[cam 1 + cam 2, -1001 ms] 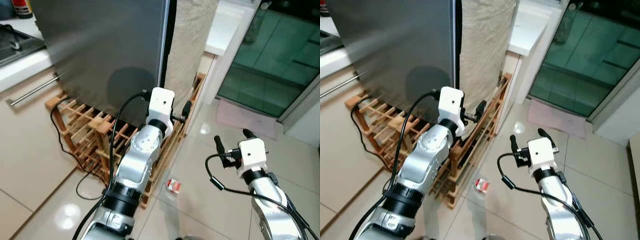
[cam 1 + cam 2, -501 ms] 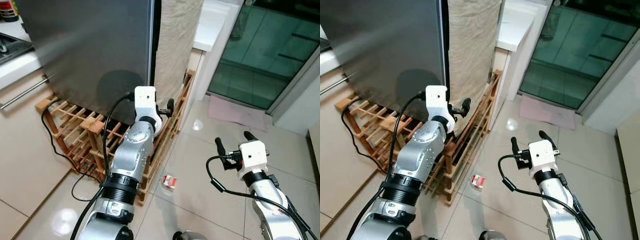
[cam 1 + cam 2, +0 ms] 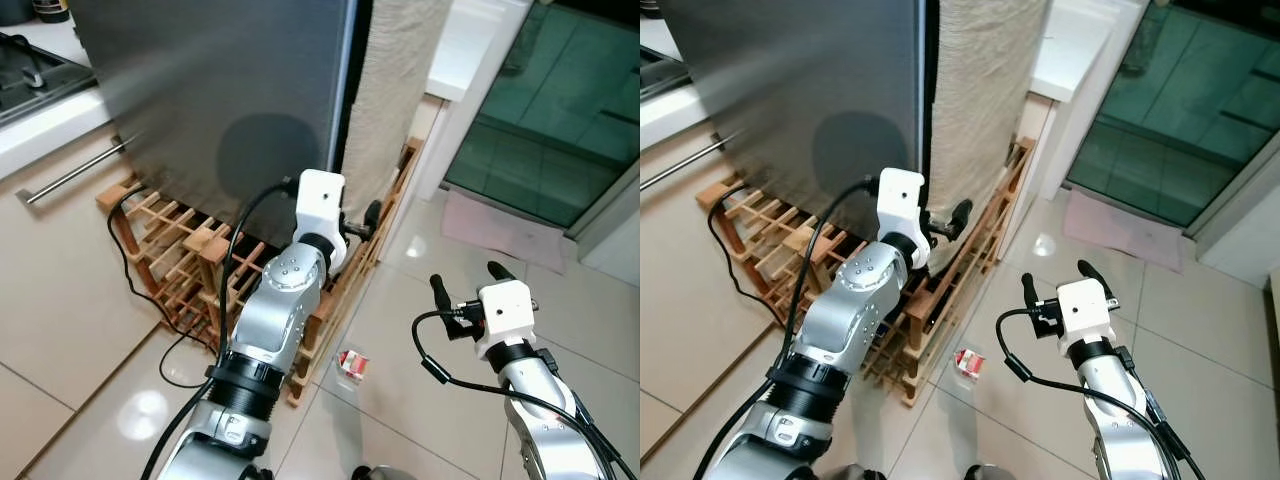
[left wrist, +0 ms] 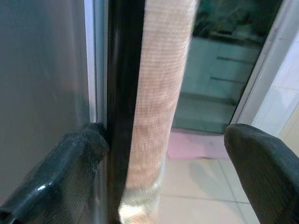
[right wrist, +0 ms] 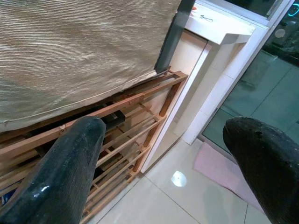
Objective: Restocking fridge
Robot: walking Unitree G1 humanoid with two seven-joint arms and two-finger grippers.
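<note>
The fridge's grey steel door point(image 3: 220, 90) stands shut at the upper left, with a dark gap point(image 4: 122, 93) along its right edge. A beige cloth point(image 3: 395, 70) hangs just beyond the gap. My left gripper point(image 3: 362, 222) is stretched out low at that edge and is open. In the left wrist view one fingertip point(image 4: 91, 140) touches the door's edge and the other point(image 4: 252, 149) stands well apart, past the cloth. My right gripper point(image 3: 466, 277) hovers open over the floor tiles to the right, holding nothing.
A wooden bottle rack point(image 3: 190, 262) sits on the floor under the fridge, with a black cable point(image 3: 125, 270) beside it. A small red-and-white carton point(image 3: 350, 366) lies on the tiles. A counter with a drawer handle point(image 3: 70, 172) is left; a glass door point(image 3: 560, 110) and pink mat point(image 3: 505, 228) are right.
The whole picture has shifted, so the camera moved. My left gripper stays at the fridge door's edge and the right gripper holds its pose.
</note>
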